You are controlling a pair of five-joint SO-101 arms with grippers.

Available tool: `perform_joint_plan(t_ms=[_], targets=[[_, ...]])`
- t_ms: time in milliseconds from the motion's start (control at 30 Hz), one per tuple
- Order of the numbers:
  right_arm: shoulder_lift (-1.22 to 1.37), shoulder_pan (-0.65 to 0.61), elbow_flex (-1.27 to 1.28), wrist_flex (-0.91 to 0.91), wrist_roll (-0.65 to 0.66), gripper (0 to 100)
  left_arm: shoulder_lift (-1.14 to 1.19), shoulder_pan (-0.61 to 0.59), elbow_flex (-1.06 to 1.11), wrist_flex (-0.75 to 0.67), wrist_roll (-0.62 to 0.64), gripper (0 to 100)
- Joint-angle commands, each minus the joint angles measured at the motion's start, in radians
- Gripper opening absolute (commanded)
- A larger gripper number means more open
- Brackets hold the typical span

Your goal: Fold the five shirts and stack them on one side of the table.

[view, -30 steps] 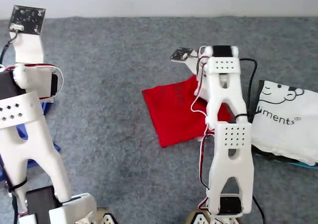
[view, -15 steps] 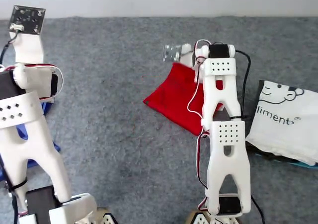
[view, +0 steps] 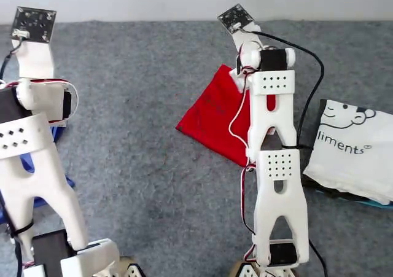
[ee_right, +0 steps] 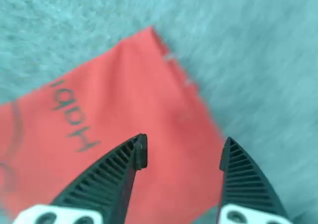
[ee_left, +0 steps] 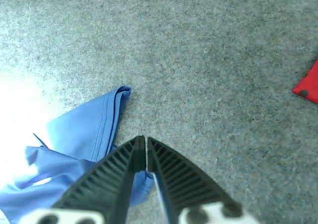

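The right gripper [ee_right: 184,152] has lifted, jaws spread, above the folded red shirt [view: 212,120], which has shifted but still lies mid-table, left of the white shirt [view: 353,148]. The left gripper [ee_left: 146,143], pressed together, stays over the blue shirt [ee_left: 84,129] at the left edge.

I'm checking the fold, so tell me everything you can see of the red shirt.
The folded red cloth shirt lies flat on the grey felt-like table surface. It is a rough four-sided shape turned askew, with faint dark print on its top face. Its edges look straight and its face smooth. The white right arm crosses over one side of it. The right tool hangs open above it near one corner; it does not touch the cloth.
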Motion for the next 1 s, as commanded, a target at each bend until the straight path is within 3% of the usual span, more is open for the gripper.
perform_joint_plan(t_ms=[0, 100, 233, 433, 667, 967], targets=[[-0.087, -0.045, -0.034, 0.056, -0.336, 24.5, -0.028, 0.0, 0.001, 0.003, -0.003, 1], [-0.122, -0.061, -0.032, 0.059, -0.542, 24.5, -0.028, 0.0, 0.001, 0.002, -0.003, 1], [-0.209, -0.084, 0.052, 0.062, -0.612, 24.5, -0.029, -0.003, 0.001, 0.003, -0.008, 1], [-0.446, -0.113, 0.477, 0.054, -0.829, 25.2, -0.029, -0.006, 0.001, 0.003, -0.008, 1], [-0.489, -0.125, 0.674, 0.039, -1.005, 54.4, -0.028, -0.002, 0.001, 0.002, -0.008, 1], [-0.315, -0.087, 0.671, -0.108, -1.1, 50.4, -0.029, -0.006, 0.001, 0.006, -0.008, 1]])
